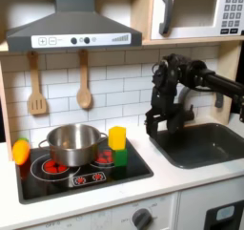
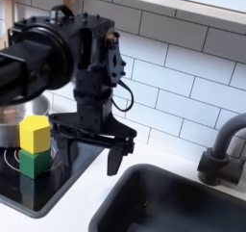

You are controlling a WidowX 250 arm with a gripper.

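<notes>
My gripper (image 1: pixel 159 125) hangs above the white counter between the stove and the sink; in the second exterior view the gripper (image 2: pixel 89 151) points down with its two black fingers (image 2: pixel 114 158) spread wide and nothing between them. Nearest to it is a yellow block (image 1: pixel 117 136) standing on a green block (image 1: pixel 119 157) at the hob's right edge; in the second exterior view the yellow block (image 2: pixel 35 134) and green block (image 2: pixel 36 163) sit to the gripper's left. A steel pot (image 1: pixel 73 143) stands on the hob.
The black sink (image 1: pixel 202 143) lies right of the gripper, with its grey tap (image 2: pixel 223 149) behind. A yellow-orange item (image 1: pixel 20 151) rests at the hob's left edge. A wooden spatula (image 1: pixel 36 86) and spoon (image 1: pixel 84 84) hang on the tiled wall. A microwave (image 1: pixel 195 11) sits above.
</notes>
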